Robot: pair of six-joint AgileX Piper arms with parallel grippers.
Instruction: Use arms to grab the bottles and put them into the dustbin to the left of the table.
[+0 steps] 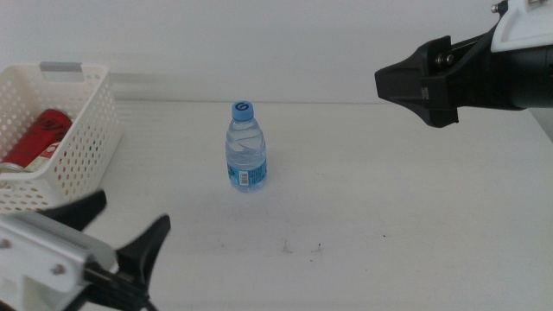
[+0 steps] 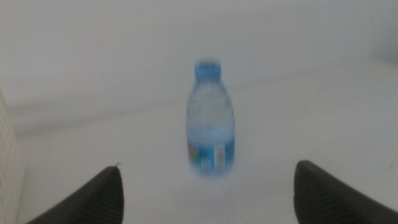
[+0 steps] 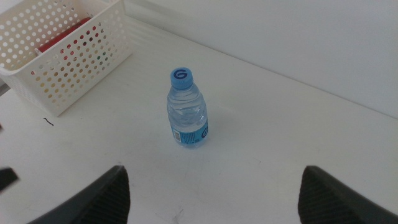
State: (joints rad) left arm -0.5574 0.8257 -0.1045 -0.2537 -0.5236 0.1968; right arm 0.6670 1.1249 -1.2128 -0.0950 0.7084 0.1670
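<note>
Left gripper (image 1: 130, 229) low at near-left, jaws spread wide, empty. Water bottle (image 1: 246, 147) upright mid-table, straight ahead, long axis vertical; my left nearer, beside dustbin (image 1: 82, 147) holding red can (image 1: 39, 138). Right gripper (image 1: 415, 82) raised far right, jaws apart, waiting.

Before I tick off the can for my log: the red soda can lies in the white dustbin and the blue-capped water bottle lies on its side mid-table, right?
Not quite. The red soda can does lie in the white dustbin, but the water bottle stands upright on the table, cap on top, as the middle view shows. Neither the left gripper nor the right gripper touches it; both are open.
</note>
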